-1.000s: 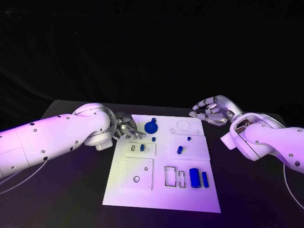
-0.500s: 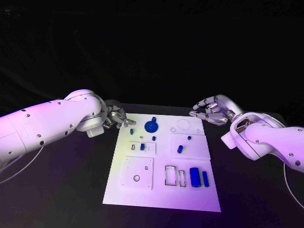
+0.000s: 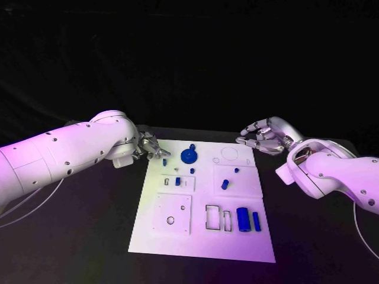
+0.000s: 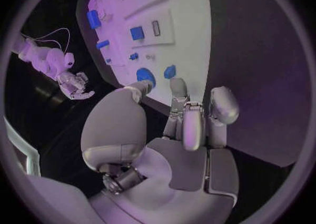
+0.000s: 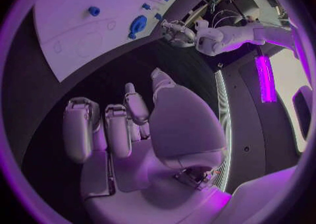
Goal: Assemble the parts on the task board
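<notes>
One task board (image 3: 160, 234), about eight blue parts (image 3: 243, 219), two hands (image 3: 148, 148).

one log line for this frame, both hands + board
left robot hand: empty, at board's far left corner | right robot hand: empty, fingers curled, off far right corner | task board: blue parts on it, untouched

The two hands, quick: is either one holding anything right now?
Left hand: holds nothing, fingers apart.
Right hand: holds nothing, fingers apart.
</notes>
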### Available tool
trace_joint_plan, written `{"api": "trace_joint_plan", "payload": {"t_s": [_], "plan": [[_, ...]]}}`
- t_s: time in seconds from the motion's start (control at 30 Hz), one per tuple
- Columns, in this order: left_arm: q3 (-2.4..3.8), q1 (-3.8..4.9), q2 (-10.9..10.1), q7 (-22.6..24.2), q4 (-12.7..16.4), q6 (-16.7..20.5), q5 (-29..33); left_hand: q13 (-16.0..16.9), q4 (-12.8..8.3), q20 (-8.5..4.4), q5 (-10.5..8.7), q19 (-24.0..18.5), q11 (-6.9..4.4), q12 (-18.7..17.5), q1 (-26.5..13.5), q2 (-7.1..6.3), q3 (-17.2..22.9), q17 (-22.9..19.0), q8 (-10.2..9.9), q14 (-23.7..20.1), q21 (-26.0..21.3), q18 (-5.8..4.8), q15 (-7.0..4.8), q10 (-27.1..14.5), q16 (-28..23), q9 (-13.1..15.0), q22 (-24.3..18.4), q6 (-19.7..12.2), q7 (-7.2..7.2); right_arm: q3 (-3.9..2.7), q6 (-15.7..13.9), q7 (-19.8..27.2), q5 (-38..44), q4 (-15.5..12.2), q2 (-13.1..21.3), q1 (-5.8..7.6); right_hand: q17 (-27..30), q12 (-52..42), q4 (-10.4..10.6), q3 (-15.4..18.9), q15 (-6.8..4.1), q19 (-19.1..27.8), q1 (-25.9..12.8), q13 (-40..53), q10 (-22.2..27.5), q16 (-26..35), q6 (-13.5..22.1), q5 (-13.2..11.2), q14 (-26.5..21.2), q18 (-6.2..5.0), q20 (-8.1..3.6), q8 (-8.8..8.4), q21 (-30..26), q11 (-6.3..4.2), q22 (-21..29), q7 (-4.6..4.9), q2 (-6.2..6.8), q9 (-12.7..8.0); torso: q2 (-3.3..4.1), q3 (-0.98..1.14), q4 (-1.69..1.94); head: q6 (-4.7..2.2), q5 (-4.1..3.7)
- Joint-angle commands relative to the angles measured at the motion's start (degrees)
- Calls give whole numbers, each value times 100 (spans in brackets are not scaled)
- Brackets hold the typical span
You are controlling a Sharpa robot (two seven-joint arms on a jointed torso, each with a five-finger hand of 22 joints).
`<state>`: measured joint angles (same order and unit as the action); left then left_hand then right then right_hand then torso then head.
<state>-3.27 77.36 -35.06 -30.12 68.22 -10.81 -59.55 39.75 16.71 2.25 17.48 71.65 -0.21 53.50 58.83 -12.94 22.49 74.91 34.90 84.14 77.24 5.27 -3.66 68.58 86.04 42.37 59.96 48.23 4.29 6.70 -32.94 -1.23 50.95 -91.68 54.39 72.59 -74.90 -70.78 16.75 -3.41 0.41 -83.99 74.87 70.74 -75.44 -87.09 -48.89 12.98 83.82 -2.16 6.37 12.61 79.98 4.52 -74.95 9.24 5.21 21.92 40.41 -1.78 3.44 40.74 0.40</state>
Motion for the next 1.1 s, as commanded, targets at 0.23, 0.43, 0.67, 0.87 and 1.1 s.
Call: {"api": "trace_joint_plan", "payload": {"t_s": [0.23, 0.43, 0.67, 0.87, 1.1], "plan": [[-45, -25, 221, 67, -293, -269, 22, -2, 6, 42, 0, 22, 47, -17, 23, 46, -38, 648, -31, 366, -13, 83, 41, 0, -5, -13, 15, -9, 29, 0, 20, 31, 39, -4, -20, -4, -734, 6, -8, 30, -41, -35, -64, 1, 14, 23, -1, 18, 438, -50, -39, 35, -18, -27, -747, -15, -7, -7, 0, 7, -7, 23, -2], [-59, -38, 302, 72, -409, -304, 78, 17, 5, 45, -3, 31, 49, -1, 28, 58, -42, 667, -38, 372, -8, 80, 43, 8, 5, -20, 28, -7, 30, 0, 21, 32, 40, -2, -28, -4, -732, 4, -11, 31, -42, -33, -59, 2, 13, 24, 0, 33, 438, -51, -40, 37, -23, -27, -744, -16, -14, -8, -3, 8, -1, 37, -10], [-74, -43, 360, 73, -516, -403, 129, 9, -7, 59, -5, 42, 54, 10, 114, 128, -38, 677, -71, 376, -5, 79, 50, 5, 12, -61, 41, 19, 35, 0, 23, 34, 40, 5, -41, -4, -732, 4, -11, 31, -42, -33, -59, 2, 13, 24, 0, 33, 438, -51, -40, 37, -23, -27, -744, -16, -14, -8, -5, 10, 6, 59, -9], [-89, -49, 389, 74, -587, -440, 156, 0, -13, 67, -2, 48, 57, 15, 210, 174, -33, 680, -96, 376, -4, 79, 54, -3, 15, -94, 49, 43, 38, 0, 21, 36, 40, 5, -43, -4, -730, 2, -13, 33, -42, -32, -54, 2, 12, 25, 0, 48, 438, -52, -40, 40, -25, -28, -743, -16, -21, -9, -11, 9, 0, 70, -5], [-96, -59, 428, 79, -635, -449, 197, 2, -20, 74, 4, 55, 55, 38, 408, 283, 5, 686, -128, 377, -2, 78, 55, -3, 21, -142, 59, 84, 36, 0, 21, 37, 40, 4, -45, -5, -727, 4, -13, 32, -43, -32, -50, -1, 14, 26, 0, 55, 437, -52, -40, 41, -27, -29, -742, -17, -27, -9, -10, 13, -2, 78, -4]]}}
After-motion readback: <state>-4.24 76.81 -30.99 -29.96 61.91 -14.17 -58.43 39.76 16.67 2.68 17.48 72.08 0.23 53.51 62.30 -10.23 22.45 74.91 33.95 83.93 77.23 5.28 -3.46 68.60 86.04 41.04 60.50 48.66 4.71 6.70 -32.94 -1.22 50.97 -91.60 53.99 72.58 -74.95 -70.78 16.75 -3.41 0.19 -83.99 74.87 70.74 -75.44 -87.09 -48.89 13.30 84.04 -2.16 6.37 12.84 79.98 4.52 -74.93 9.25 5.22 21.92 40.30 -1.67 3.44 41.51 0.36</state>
